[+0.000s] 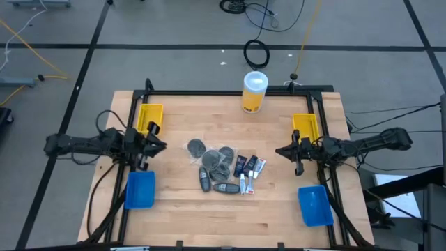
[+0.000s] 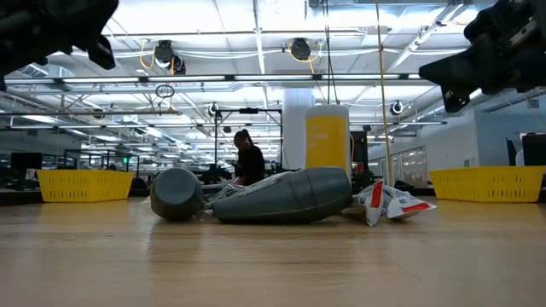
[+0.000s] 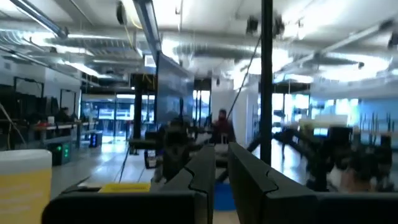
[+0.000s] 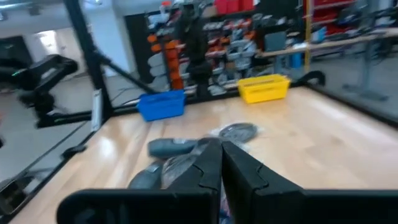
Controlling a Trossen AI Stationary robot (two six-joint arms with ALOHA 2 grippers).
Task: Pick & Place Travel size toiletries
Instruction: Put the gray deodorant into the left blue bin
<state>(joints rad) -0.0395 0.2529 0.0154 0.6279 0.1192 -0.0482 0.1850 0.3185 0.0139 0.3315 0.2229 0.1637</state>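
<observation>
Toiletries: small heap (image 1: 224, 169) in the middle of the table (image 1: 279, 209), nothing sorted out of it yet as far as I can tell.
Left jaws: (image 1: 159, 143) at about 9 o'clock from the heap, hovering off the table, nearly closed with just a slit between the fingers, holding nothing.
Right jaws: (image 1: 281, 150) at about 3 o'clock from the heap, shut tight and empty.
Which way to go: heap sits between the two arms; the right one looks a touch nearer, since the white tubes (image 1: 249, 183) and blue sachets (image 1: 244, 164) lie on its side.
Long axis: one grey bottle runs about 9-to-3, the other nearly 12-to-6; the fat one in the low view (image 2: 286, 195) lies on its side, so I'd guess pinching across the narrow width.
Discs: round grey ones (image 1: 196, 146) are on the left arm's side.
Bins: blue (image 1: 140, 189) and yellow (image 1: 150, 117) by each arm.
Labels: can't read any, too small; the yellow container (image 1: 254, 91) at 12 o'clock shows no legible text either.
</observation>
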